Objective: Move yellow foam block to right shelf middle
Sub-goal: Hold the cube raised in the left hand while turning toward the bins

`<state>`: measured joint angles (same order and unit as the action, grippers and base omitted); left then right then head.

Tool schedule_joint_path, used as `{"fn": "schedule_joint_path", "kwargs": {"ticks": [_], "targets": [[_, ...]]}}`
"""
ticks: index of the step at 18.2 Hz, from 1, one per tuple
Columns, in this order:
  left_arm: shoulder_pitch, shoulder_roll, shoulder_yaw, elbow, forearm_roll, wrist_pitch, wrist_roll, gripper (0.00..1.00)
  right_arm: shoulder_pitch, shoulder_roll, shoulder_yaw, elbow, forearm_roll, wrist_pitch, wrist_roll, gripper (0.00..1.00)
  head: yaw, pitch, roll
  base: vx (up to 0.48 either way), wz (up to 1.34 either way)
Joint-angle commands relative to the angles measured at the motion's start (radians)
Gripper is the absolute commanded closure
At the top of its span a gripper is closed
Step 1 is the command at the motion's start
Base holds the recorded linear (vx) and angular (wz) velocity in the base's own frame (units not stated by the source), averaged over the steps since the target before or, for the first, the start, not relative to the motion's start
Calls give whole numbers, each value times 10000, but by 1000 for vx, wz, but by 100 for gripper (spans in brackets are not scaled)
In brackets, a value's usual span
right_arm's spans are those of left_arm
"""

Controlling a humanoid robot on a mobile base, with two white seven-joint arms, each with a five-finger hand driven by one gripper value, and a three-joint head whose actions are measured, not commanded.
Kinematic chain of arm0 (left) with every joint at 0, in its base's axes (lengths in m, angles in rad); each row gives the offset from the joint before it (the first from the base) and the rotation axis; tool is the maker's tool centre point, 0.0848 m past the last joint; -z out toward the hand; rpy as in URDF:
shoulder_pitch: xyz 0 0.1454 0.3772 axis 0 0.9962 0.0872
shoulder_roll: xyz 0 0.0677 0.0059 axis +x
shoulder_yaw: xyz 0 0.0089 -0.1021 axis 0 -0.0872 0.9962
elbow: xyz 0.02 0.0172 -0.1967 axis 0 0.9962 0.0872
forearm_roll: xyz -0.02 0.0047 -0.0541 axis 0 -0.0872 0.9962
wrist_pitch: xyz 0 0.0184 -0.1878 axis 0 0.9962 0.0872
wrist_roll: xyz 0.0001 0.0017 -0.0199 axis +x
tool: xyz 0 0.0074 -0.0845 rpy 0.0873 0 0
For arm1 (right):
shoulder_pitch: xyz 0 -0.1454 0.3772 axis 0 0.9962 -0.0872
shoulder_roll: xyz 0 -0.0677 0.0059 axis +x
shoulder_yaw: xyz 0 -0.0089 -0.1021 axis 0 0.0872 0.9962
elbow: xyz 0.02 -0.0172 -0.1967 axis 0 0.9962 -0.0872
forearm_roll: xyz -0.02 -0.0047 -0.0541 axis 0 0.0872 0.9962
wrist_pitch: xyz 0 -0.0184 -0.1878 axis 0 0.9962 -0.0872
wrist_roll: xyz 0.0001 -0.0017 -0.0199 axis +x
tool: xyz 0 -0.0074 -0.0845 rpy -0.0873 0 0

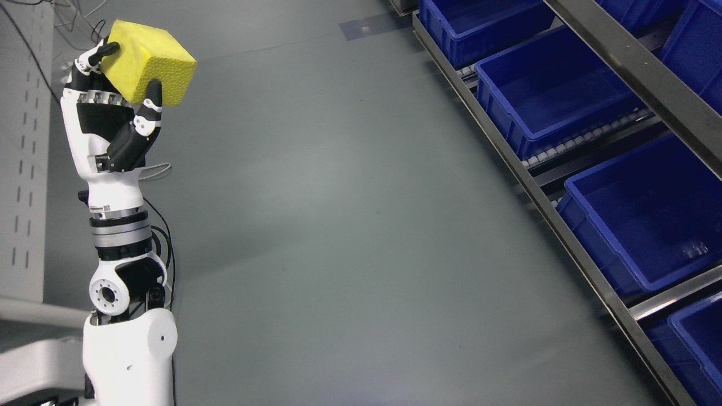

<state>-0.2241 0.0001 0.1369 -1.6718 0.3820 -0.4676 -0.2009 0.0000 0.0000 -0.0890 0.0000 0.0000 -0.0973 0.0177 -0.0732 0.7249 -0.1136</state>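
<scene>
the yellow foam block (148, 62) was pinched by the left hand (110, 121) fingers (151, 107), raised well left of the blue bins (555, 90) on the shelf (632, 67).

Hidden or cropped: block's back side, bins, arm base.

Left hand (113, 107) covers the near-left faces of the yellow foam block (148, 62), so contact w/ the palm can't be seen. Left arm runs off the bottom edge. Blue bins (555, 93) on the right shelf (569, 237) are cropped by top, right & bottom edges; the shelf's levels can be told apart. Cables (34, 28) top left are too thin to trace.
</scene>
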Motion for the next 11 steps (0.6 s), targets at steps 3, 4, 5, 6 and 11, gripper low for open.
{"fn": "schedule_joint_path", "kwargs": {"ticks": [3, 4, 5, 6, 11], "targets": [[17, 174, -494, 59, 0, -79, 76, 70, -15, -175, 0, -174, 0, 7, 8, 0, 0, 0, 0, 455, -318], [17, 174, -479, 59, 0, -79, 76, 70, -15, -175, 0, -174, 0, 7, 8, 0, 0, 0, 0, 426, -314], [17, 174, -479, 59, 0, -79, 76, 70, -15, -175, 0, -174, 0, 7, 8, 0, 0, 0, 0, 426, -314], [17, 174, -464, 59, 0, -79, 76, 70, -15, -175, 0, -174, 0, 7, 8, 0, 0, 0, 0, 452, -353], [17, 174, -464, 59, 0, -156, 91, 70, -15, -175, 0, -174, 0, 7, 8, 0, 0, 0, 0, 412, -421]]}}
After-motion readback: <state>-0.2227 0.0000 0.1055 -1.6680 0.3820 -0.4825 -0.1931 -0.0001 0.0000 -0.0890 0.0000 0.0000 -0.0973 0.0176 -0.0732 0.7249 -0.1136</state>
